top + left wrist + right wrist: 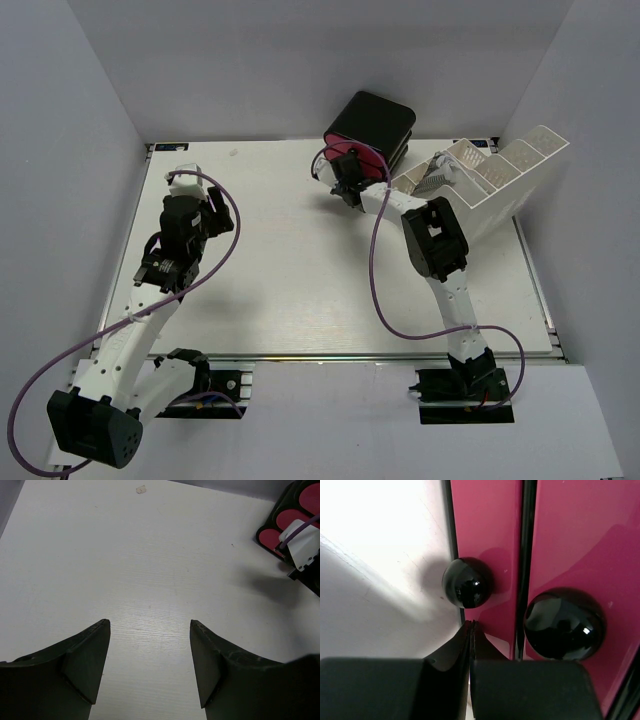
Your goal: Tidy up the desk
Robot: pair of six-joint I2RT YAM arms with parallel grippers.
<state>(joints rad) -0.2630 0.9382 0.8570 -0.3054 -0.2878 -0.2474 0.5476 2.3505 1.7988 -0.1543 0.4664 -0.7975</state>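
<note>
The white desk (300, 280) fills the top view, with a silver rail (330, 358) along its near edge. A black drawer unit with pink fronts (368, 135) stands at the back centre. My right gripper (347, 190) is shut and empty, its tips right at the unit's front. In the right wrist view the shut tips (471, 625) sit just below a round black knob (468, 582) on a pink drawer front (485, 525); a second knob (564, 624) is to the right. My left gripper (150, 625) is open and empty above bare desk (150, 555) at the left.
A white perforated compartment tray (495, 180) leans tilted at the back right, next to the drawer unit. Grey walls enclose the desk on the left, back and right. The drawer unit also shows at the right edge of the left wrist view (290, 520).
</note>
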